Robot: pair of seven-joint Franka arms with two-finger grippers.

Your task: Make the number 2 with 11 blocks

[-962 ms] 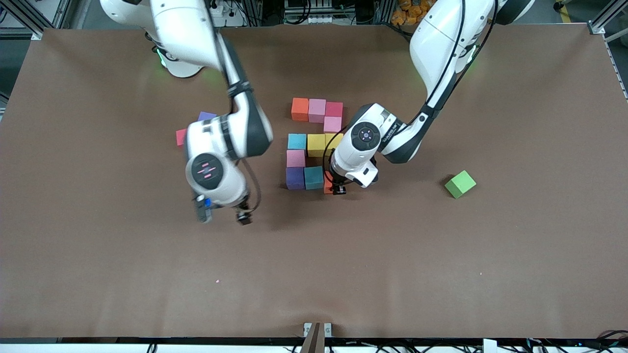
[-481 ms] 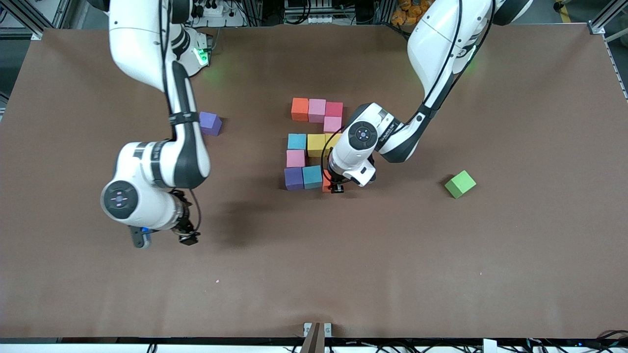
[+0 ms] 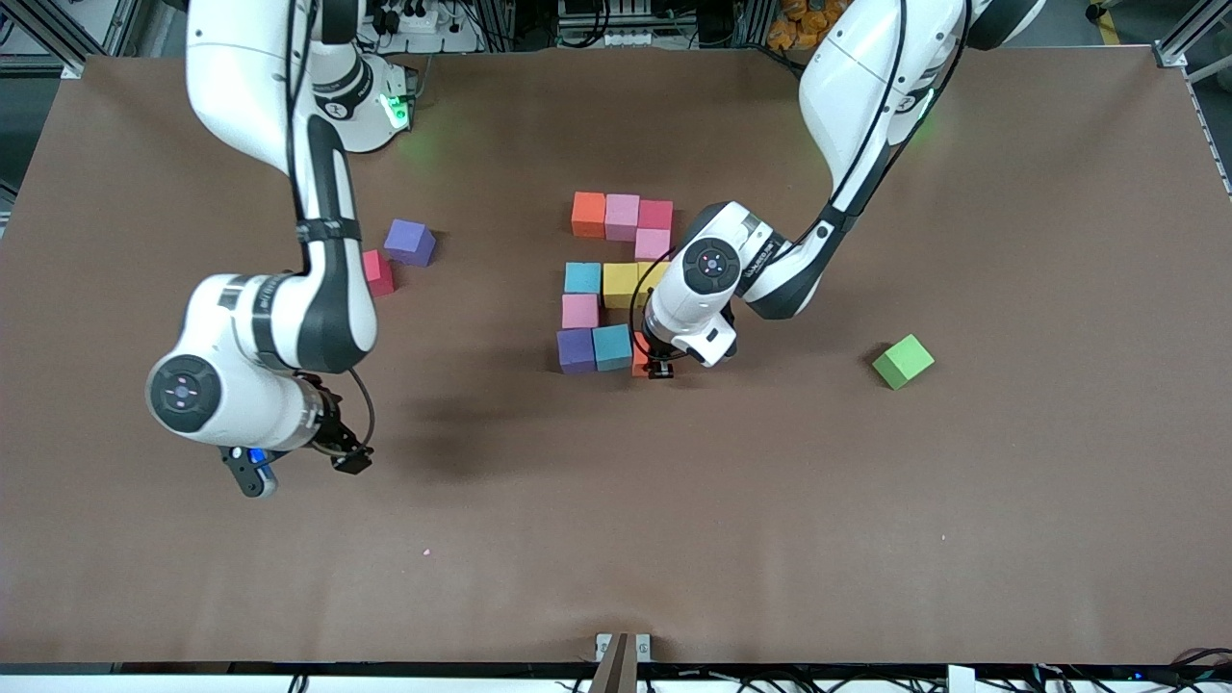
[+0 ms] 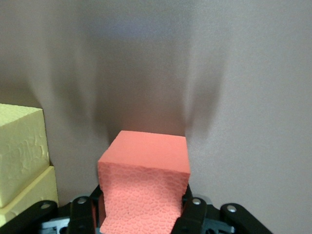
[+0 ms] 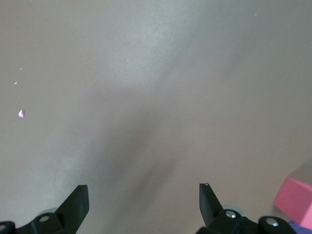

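Brown matte surface (image 3: 866, 529) is seen carrying the nearly finished number 2 (image 3: 616, 284), built of small matte foam cubes. Its long axis runs from the robot bases toward the front camera. The last small orange foam cube (image 4: 144, 187) is gripped by the left tool (image 3: 660, 367) at the digit's bottom row, beside the light blue foam cube (image 3: 613, 346); only release appears left. The right tool (image 3: 306, 464), open and empty, is still moving away, well apart from the digit, toward the right arm's end.
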